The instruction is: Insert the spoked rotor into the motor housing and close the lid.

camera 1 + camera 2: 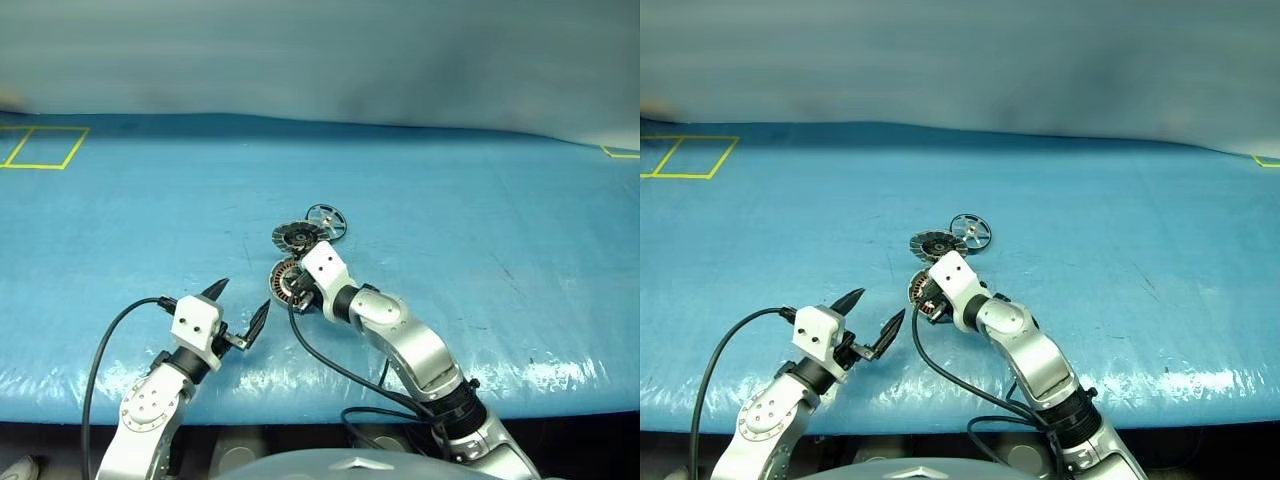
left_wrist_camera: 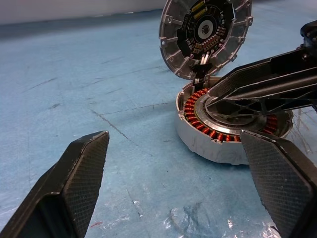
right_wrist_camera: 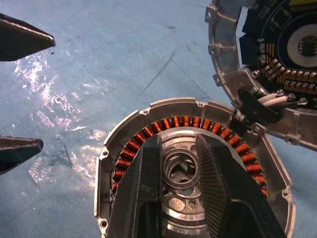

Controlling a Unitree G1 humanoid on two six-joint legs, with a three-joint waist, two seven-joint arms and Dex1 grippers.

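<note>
1. My right gripper (image 3: 179, 144) is right over the housing (image 3: 198, 121), pointing down at its centre. The jaws stand narrowly parted with the silver bearing showing in the gap. I cannot tell whether the fingers touch the bearing or have a grip on it.
2. My left gripper (image 1: 243, 297) is wide open and empty, near the housing on my left side and aimed at it.
3. The housing lies flat on the blue table (image 1: 480, 200), copper windings up, and its centre is unfilled.
4. The lid (image 2: 205, 34) sits touching the housing's far edge, inner face showing. Short white wires (image 2: 203, 59) seem to tie it to the housing.
5. The rotor (image 1: 326, 221) lies flat on the table beyond the housing, just past the lid and a little to my right. It is not yet inserted.
6. Handling, as I judge it: the rotor looks thin, light and stiff, and its bare metal is likely slippery. I'd pinch it across the rim or on one spoke near the hub, gently, so that nothing bends.
7. The housing looks heavy enough to stay put. The lid should swing over carefully, because those wires look fragile.
8. The count: one rotor, one housing, one lid, two grippers.
</note>
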